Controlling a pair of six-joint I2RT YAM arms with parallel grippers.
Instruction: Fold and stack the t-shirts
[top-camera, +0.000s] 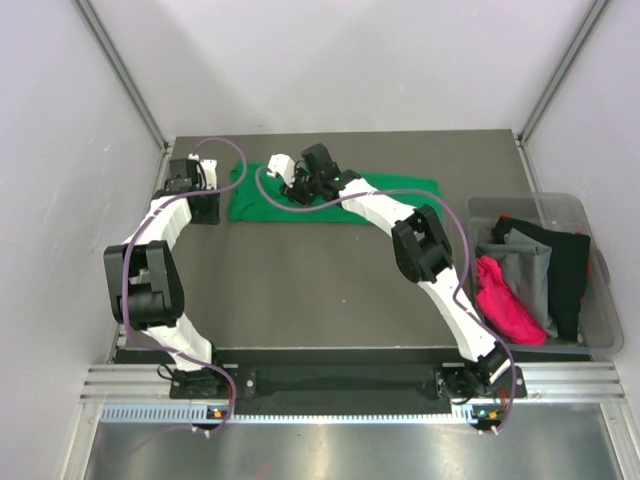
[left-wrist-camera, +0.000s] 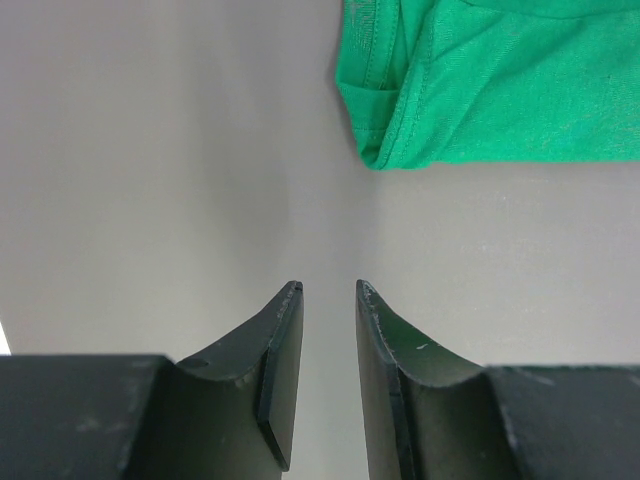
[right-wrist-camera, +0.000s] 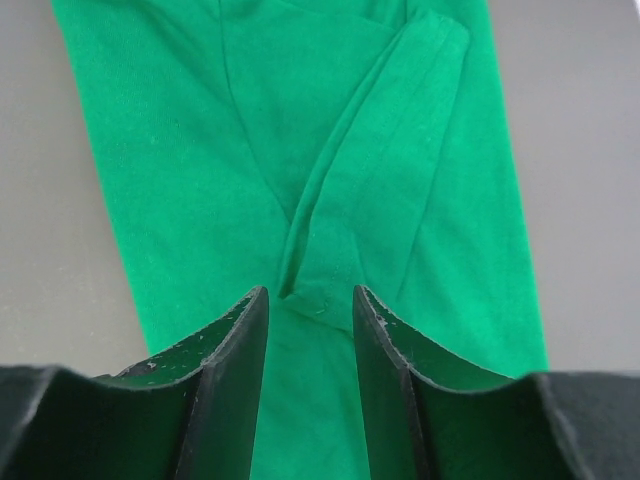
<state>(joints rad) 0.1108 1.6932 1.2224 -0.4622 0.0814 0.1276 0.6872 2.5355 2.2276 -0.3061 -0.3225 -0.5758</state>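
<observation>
Directly beneath parted right jaws, green t-shirt (right-wrist-camera: 300, 150) sleeve, left jaws parted, empty

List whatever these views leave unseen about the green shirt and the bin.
- Top view: the right arm hides the middle of the green t-shirt.
- Right wrist view: the fingers of the right gripper and the bottom edge cut off its near end; contact with the fabric is unclear.
- Left wrist view: only one corner shows; the frame edges cut off the rest.
- Top view, the bin: overlapping t-shirts hide their count.
</observation>
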